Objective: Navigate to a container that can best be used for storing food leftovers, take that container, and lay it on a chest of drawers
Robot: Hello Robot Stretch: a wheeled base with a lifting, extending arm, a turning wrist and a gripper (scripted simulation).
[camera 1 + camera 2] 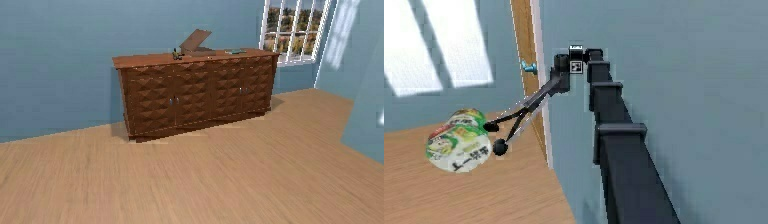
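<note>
- The fingers [504, 147] hold the container [459, 140] at their tips; turning could knock it on the wooden frame [527, 40] just behind.
- The chest of drawers [195, 90] stands far from them; driving may shake it loose.

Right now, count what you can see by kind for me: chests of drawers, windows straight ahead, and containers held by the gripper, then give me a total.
Chest of drawers: 1
Window in the forward view: 1
Container, round, green and yellow, held by the gripper clear of the floor: 1
Total: 3
</note>
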